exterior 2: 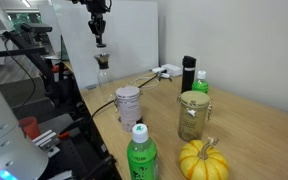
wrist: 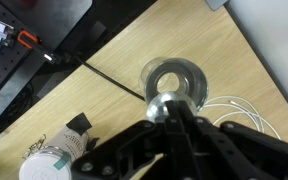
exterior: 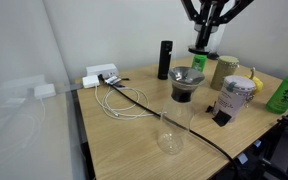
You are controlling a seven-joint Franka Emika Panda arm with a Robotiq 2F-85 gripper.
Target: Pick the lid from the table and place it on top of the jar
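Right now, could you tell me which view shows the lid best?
The wrist view: the lid shows as a shiny disc held in the gripper. In both exterior views it is too small to tell.

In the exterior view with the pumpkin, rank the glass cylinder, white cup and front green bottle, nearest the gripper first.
1. Glass cylinder: just below the gripper, which holds the lid.
2. White cup: mid-table, near the edge.
3. Front green bottle: closest to the camera, farthest from the gripper.

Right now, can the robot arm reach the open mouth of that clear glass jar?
Probably yes. In the wrist view the end effector, gripping the small shiny silvery lid, hangs almost over the clear glass jar, with nothing visible between them.
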